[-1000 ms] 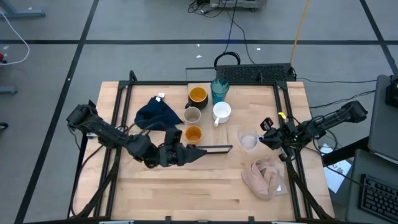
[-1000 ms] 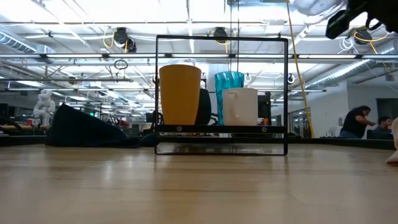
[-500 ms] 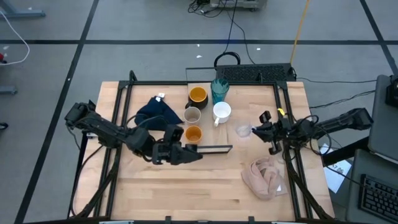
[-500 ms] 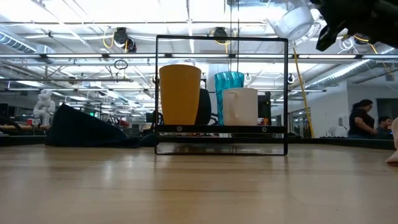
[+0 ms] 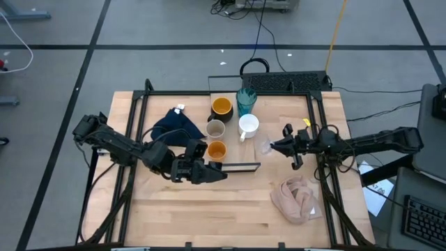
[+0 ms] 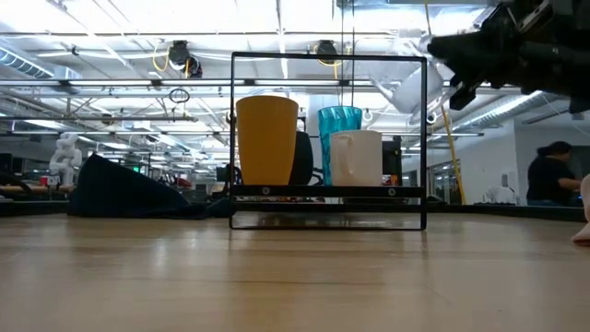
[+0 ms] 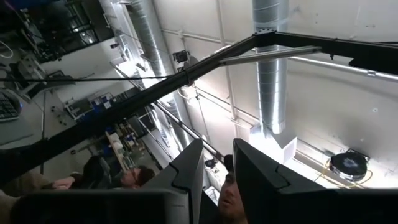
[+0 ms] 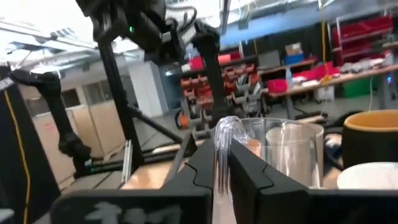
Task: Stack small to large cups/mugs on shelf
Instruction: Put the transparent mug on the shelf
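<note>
Five cups stand on their bases at the table's far middle: black mug with orange inside (image 5: 221,106), teal tumbler (image 5: 245,101), white mug (image 5: 249,125), grey-beige cup (image 5: 215,129) and orange cup (image 5: 217,149). The shelf shows as a short bar with a dark near edge (image 5: 242,167), just on the near side of the orange cup. My left gripper (image 5: 220,172) is at its left end, fingers a narrow gap apart and pointing up; touching or not, I cannot tell. My right gripper (image 5: 280,148) is shut on the clear glass (image 5: 265,146), right of the white mug. My right gripper pinches the clear glass's handle between its two fingers, both outside the glass. The fingers come roughly level from the table's right. The glass is lifted clear and held roughly upright, its base (image 6: 401,97) down.
A dark navy cloth (image 5: 174,127) lies left of the cups and a pink-beige cloth (image 5: 296,195) lies near the right front. A tall dark frame (image 6: 327,57) stands in front of the cups in the low view. Bare tabletop (image 5: 209,216) stretches along the near edge.
My right gripper has carried the clear glass toward the table's left, nearer the white mug, and has sunk, staying shut on it. The glass stays clear of the table.
</note>
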Motion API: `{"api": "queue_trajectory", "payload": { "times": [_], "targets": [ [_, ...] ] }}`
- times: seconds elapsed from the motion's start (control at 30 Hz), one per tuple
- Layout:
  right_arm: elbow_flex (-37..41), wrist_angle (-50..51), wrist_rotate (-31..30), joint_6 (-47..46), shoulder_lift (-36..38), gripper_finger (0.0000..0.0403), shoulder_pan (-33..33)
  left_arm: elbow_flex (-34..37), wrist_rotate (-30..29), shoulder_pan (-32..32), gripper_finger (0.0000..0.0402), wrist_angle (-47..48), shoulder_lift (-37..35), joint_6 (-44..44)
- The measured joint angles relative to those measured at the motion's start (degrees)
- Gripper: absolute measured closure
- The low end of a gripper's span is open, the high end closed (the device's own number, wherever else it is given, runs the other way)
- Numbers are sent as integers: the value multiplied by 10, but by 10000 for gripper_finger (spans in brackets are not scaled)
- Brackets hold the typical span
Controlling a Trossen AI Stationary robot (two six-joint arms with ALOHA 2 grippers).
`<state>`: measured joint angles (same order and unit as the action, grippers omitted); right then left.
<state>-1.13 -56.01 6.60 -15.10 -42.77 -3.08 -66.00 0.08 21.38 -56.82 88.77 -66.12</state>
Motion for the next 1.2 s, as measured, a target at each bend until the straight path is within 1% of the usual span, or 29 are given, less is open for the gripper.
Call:
{"api": "queue_trajectory", "payload": {
  "times": [0.1,0.27,0.37,0.5,0.57,0.63,0.7,0.77,0.83,0.9,1.0,1.07,1.2],
  "targets": [
    [0,-57,25,-1,-36,391,-10,0,0,0,314,0,0,0],
    [1,-121,43,-11,-105,391,-26,0,0,0,314,-1,0,-3],
    [1,-185,60,-21,-149,391,-26,0,0,0,314,-1,0,2],
    [-6,-286,83,-53,-207,391,-26,0,-14,0,314,0,0,34],
    [-14,-308,104,-77,-230,391,-26,0,-30,-1,314,9,0,58],
    [-21,-309,116,-96,-245,391,-24,0,-34,-8,314,46,0,69],
    [-23,-311,117,-106,-253,391,-25,0,-36,-16,314,86,1,52],
    [-25,-326,117,-111,-255,391,-25,0,-37,-22,314,112,1,9],
    [-29,-339,117,-112,-251,391,-29,0,-25,-31,314,129,1,-30],
    [-31,-332,117,-113,-237,391,-34,0,-15,-40,314,138,1,-18],
    [-32,-331,118,-112,-223,391,-45,0,-24,-60,314,129,1,24],
    [-32,-329,118,-113,-210,391,-55,0,-23,-73,314,128,0,20],
    [-32,-329,118,-127,-186,391,-66,0,25,-113,314,153,0,10]
  ]
}}
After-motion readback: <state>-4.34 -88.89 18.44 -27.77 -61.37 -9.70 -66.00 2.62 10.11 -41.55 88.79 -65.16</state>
